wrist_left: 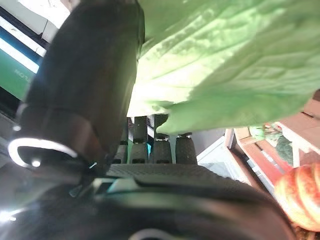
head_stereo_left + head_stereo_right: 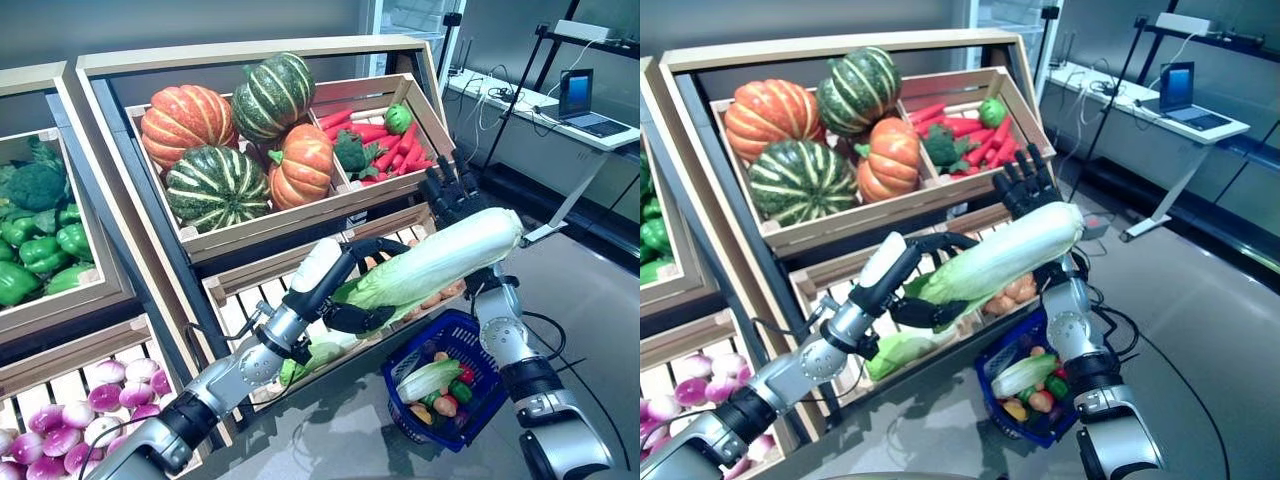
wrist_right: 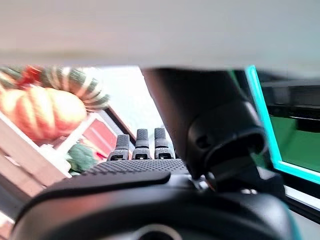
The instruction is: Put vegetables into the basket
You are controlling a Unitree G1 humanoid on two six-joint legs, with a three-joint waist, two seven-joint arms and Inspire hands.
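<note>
The left hand is clamped around the leafy end of a long pale-green napa cabbage, held above the blue plastic basket. The right hand, fingers straight, is raised behind its white end.

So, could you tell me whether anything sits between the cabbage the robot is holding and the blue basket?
Nothing visible does. The napa cabbage, gripped at its leafy end by the left hand, hangs above the blue basket. The right hand, fingers straight, is raised behind its white end; the basket stands below, partly filled.
</note>
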